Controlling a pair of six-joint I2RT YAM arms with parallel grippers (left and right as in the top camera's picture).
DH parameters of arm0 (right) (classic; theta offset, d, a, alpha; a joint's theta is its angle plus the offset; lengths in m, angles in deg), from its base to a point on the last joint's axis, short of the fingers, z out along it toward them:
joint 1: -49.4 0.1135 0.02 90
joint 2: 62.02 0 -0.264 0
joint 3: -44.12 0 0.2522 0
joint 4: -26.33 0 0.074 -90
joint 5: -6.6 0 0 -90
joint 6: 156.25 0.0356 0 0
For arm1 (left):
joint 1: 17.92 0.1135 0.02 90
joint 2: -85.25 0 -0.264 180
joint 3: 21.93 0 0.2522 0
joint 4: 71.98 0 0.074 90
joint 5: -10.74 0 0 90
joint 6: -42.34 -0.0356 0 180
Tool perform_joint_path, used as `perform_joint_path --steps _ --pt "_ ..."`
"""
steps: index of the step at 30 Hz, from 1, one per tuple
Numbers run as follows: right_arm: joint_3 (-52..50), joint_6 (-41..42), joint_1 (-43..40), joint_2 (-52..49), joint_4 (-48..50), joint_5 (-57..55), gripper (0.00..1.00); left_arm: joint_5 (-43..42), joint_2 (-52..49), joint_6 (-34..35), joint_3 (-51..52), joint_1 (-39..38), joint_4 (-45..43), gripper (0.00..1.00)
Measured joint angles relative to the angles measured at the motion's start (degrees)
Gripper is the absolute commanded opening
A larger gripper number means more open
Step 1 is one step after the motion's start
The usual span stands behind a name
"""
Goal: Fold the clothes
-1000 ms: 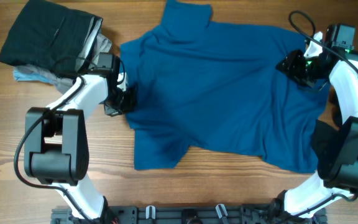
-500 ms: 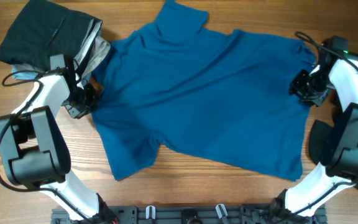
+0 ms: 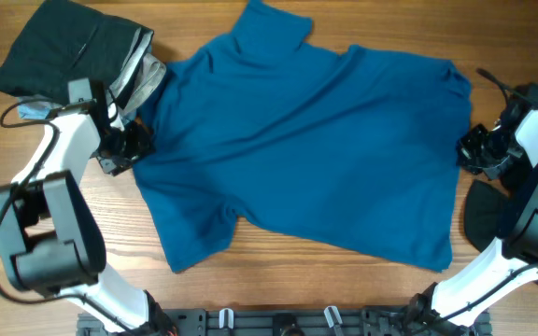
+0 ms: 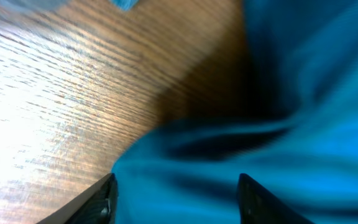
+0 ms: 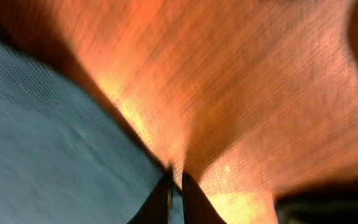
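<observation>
A blue T-shirt (image 3: 306,149) lies spread out on the wooden table, collar toward the left and hem toward the right. My left gripper (image 3: 131,147) sits at the shirt's left edge. In the left wrist view its jaws (image 4: 179,200) stand open, with blue cloth (image 4: 278,124) lying under and between them. My right gripper (image 3: 474,151) is just off the shirt's right edge. In the right wrist view it (image 5: 174,190) is shut, with the shirt's edge (image 5: 42,137) beside it on the left and bare wood on the right.
A pile of dark clothes (image 3: 63,51) lies at the far left corner, with a light blue piece (image 3: 35,110) sticking out beneath it. Another dark item (image 3: 484,217) lies at the right edge, near my right arm.
The shirt has slid left with my left gripper, which has now opened and let go of its edge. My right gripper has moved right, off the shirt, and shut.
</observation>
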Motion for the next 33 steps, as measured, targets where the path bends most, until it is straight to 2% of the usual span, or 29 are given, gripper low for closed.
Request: perform_joint_path --steps 6,7,10,13,14,17,19,20,22,24,28,33 --pt "-0.6 2.0 -1.2 -0.1 13.6 -1.9 0.04 -1.4 5.0 0.0 0.0 0.0 1.0 0.66" --pt "-0.7 2.0 -1.4 -0.2 16.5 -1.9 0.09 -2.1 5.5 0.0 0.0 0.0 1.0 0.66" --pt "-0.6 -0.7 -1.7 -0.2 20.5 2.1 0.35 -3.4 5.5 0.0 0.0 0.0 1.3 0.66" --pt "0.2 -6.1 -1.7 -0.2 17.4 10.7 0.49 -4.1 5.5 0.0 0.0 0.0 2.1 0.66" --pt "0.5 -7.1 -1.7 -0.2 15.0 12.7 0.57 -4.2 5.5 0.0 0.0 0.0 2.3 0.66" --pt "0.7 -8.3 -1.6 -0.2 8.6 14.0 0.62 -4.3 5.5 0.0 0.0 0.0 2.4 0.67" --pt "0.3 -8.1 -1.6 -0.2 6.7 12.2 0.6 -4.3 5.5 0.0 0.0 0.0 2.4 0.67" --pt "0.1 -7.8 -1.6 -0.2 6.6 11.4 0.54 -4.3 5.5 0.0 0.0 0.0 2.4 0.67" --pt "-0.3 -6.6 -1.6 -0.1 7.0 10.5 0.33 -4.3 5.5 0.0 0.0 0.0 2.4 0.67" --pt "-2.0 -5.8 -1.5 0.4 9.4 9.4 0.16 -4.3 5.5 0.0 0.0 0.0 2.4 0.67" --pt "-5.6 -4.5 -1.5 1.6 15.5 8.5 0.06 -4.3 5.5 0.0 0.0 0.0 2.4 0.67" --pt "-8.2 -1.7 -1.1 2.3 23.6 6.8 0.04 -4.4 5.5 0.0 0.0 0.0 2.6 0.68"
